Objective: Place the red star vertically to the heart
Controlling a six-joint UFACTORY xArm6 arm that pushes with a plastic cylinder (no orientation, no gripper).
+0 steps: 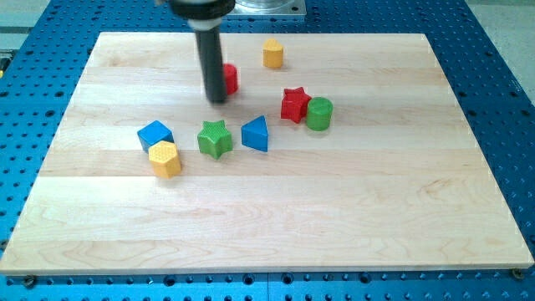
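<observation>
The red star (294, 104) lies right of the board's middle, touching a green cylinder (318, 113) on its right. My dark rod comes down from the view's top; my tip (216, 99) rests at the upper middle. It stands just left of a red block (230, 79), which it partly hides, so that block's shape cannot be made out. A yellow block (272, 53), possibly the heart, lies near the top edge. My tip is well left of the red star.
A green star (215, 138) and a blue triangle (256, 134) lie below my tip. A blue block (155, 135) and a yellow hexagon (165, 158) touch at the left. The wooden board (276, 226) sits on a blue perforated table.
</observation>
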